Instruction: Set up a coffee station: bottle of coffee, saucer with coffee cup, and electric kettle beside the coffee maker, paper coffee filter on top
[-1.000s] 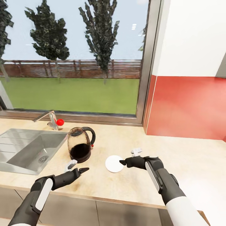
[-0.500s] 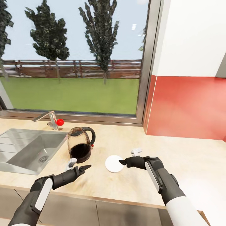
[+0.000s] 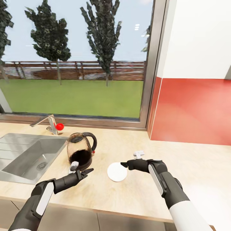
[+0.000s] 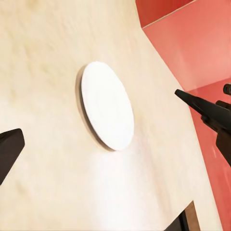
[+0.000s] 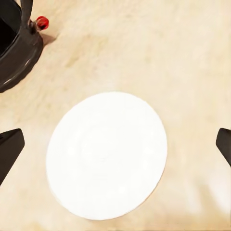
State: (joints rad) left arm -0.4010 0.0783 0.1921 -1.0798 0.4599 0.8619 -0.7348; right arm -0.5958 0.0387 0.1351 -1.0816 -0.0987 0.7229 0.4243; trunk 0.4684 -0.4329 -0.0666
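Observation:
The white saucer (image 3: 117,171) lies flat on the kitchen countertop (image 3: 192,166), to the right of the glass electric kettle (image 3: 80,150). My right gripper (image 3: 131,159) hovers open just over the saucer's right edge; in the right wrist view the saucer (image 5: 108,154) sits between its spread fingertips (image 5: 9,147), with the kettle (image 5: 17,48) at the corner. My left gripper (image 3: 81,168) is open in front of the kettle, left of the saucer (image 4: 107,106), holding nothing. The coffee maker, bottle of coffee, paper coffee filter, coffee cup and kitchen shelf are out of view.
A steel sink (image 3: 19,154) with a faucet (image 3: 48,122) is inset at the left. A large window runs behind the counter, and a red wall panel (image 3: 192,109) backs it at the right. The counter's front edge runs just below both arms.
The head camera has shifted a little, so the whole scene sits slightly lower and further left. My left gripper has edged up towards the kettle. The saucer and kettle have stayed put.

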